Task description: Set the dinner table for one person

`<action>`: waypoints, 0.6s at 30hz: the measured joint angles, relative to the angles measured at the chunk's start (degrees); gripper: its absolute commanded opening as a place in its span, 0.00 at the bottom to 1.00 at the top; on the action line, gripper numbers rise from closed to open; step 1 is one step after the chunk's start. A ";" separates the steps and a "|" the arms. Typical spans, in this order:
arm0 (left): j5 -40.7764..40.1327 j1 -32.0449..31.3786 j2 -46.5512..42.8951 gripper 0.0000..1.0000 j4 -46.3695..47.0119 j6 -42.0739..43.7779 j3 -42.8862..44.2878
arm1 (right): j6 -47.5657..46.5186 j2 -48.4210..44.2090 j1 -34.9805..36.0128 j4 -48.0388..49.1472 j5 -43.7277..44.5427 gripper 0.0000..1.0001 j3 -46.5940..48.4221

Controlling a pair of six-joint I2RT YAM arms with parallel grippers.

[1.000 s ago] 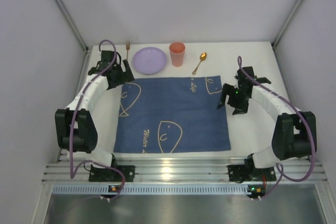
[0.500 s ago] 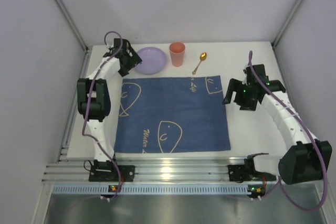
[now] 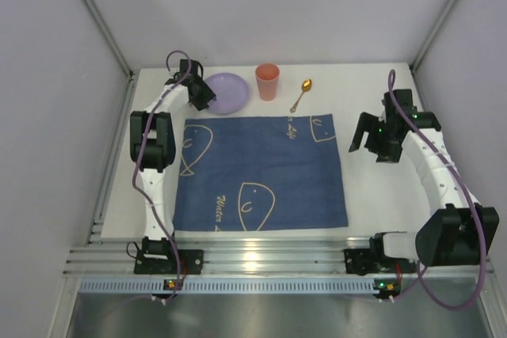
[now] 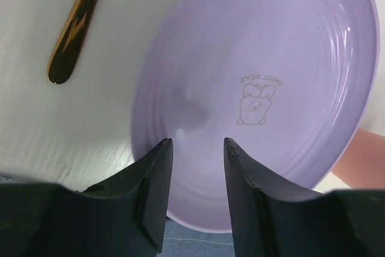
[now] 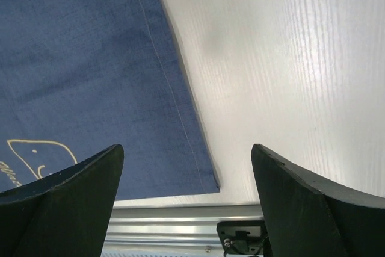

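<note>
The surface [image 3: 372,195] is lying beneath the placemat [image 3: 261,172]. Past the placemat's far-left corner, the left fingers [image 4: 150,197], narrowly parted and empty, are arriving over the plate [image 3: 231,91], probably readying a grasp. The right fingers [image 5: 60,197], wide apart and empty, are retreating past its right edge.

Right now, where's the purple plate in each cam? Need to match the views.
Top external: purple plate at the far edge, left of the orange cup, with the left gripper at its left rim.
Left wrist: fills centre and right, beyond the fingertips.
Right wrist: not in it; only blue placemat and dinner table.
Shared landmark: the orange cup, at the left wrist view's right edge.
</note>
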 measured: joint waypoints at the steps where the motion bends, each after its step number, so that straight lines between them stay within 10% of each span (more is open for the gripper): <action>1: 0.22 -0.02 0.28 0.46 -0.13 0.00 0.00 | -0.24 0.94 -0.44 -0.11 0.00 0.88 1.11; 8: 1.55 0.00 0.22 0.74 -0.09 1.03 0.07 | -1.29 7.26 -3.67 0.55 -0.50 0.88 8.72; 18: 0.98 0.63 -4.07 0.73 -1.29 4.76 3.96 | -0.48 8.81 -3.91 2.49 -4.15 0.87 7.34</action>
